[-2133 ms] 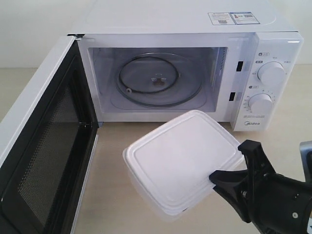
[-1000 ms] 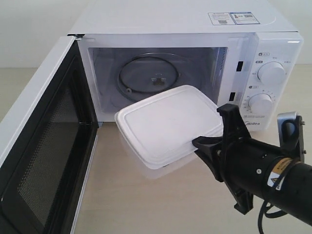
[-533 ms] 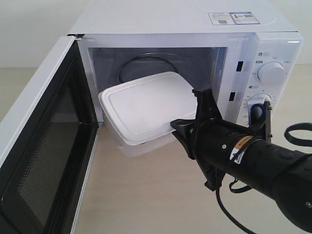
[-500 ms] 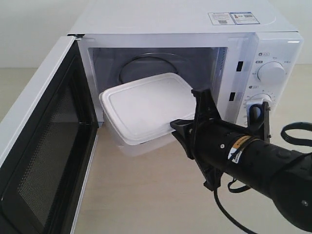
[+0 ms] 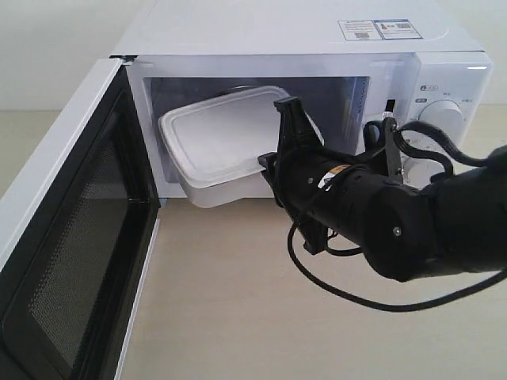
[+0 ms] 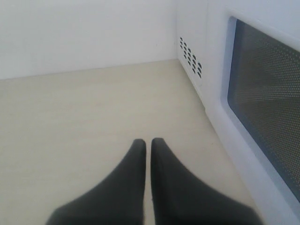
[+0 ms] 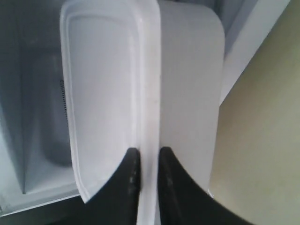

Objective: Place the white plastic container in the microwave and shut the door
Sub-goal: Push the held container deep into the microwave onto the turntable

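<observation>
Carefully now: your right gripper (image 5: 268,162) is clamped only on the near rim of the white plastic container (image 5: 210,134), which hangs tilted, partway through the mouth of the microwave (image 5: 277,32). That thin hold could slip or pop the lid, and the far-left corner could catch the cavity wall. The container hides most of the turntable, so clearance beneath is unreadable. Your left gripper (image 6: 146,143), fingers together and empty, waits beside the open door (image 5: 71,229).

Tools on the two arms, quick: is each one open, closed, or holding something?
Left tool: closed, holding nothing.
Right tool: closed on the rim of the white plastic container.
</observation>
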Robot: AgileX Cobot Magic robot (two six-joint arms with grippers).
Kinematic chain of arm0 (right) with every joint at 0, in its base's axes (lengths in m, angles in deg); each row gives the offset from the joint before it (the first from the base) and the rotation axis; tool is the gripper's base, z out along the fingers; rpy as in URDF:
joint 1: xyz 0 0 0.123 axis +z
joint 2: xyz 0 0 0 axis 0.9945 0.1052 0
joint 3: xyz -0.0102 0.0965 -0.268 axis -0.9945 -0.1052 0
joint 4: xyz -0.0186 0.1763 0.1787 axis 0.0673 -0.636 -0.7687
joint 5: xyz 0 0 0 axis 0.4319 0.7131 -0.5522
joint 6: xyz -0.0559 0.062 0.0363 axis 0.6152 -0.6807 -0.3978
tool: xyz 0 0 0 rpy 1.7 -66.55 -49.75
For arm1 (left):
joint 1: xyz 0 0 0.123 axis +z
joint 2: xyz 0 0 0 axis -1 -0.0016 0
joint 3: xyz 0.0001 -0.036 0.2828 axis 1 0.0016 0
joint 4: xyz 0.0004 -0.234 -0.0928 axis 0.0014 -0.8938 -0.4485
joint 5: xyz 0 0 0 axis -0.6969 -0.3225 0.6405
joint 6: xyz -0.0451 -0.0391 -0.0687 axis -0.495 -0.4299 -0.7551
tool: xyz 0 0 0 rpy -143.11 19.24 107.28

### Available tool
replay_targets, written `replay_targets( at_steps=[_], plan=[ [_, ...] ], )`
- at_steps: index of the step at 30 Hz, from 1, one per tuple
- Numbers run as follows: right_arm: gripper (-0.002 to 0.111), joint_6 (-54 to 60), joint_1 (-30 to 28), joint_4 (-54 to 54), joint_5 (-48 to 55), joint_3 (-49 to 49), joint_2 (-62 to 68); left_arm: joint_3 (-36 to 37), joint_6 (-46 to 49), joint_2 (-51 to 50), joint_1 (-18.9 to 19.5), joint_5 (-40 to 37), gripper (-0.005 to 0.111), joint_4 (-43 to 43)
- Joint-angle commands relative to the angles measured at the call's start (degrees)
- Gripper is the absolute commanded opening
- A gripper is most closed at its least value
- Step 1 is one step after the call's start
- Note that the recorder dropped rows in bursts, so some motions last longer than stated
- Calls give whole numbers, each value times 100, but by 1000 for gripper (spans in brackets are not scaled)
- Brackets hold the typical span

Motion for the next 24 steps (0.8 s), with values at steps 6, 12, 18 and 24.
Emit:
replay_targets(
  at_steps=[6, 12, 18, 24],
  plan=[
    [0, 174, -2, -689, -632, 763, 834, 15, -31, 16, 14, 3, 4, -41],
    [0, 358, -113, -866, -924, 1002, 1038, 15, -31, 16, 14, 3, 4, -41],
    [0, 574, -303, -976, -1060, 1257, 1175, 15, -31, 16, 14, 3, 4, -41],
    [0, 718, -346, -1168, -826, 1346, 1175, 15, -31, 16, 14, 3, 4, -41]
  ],
)
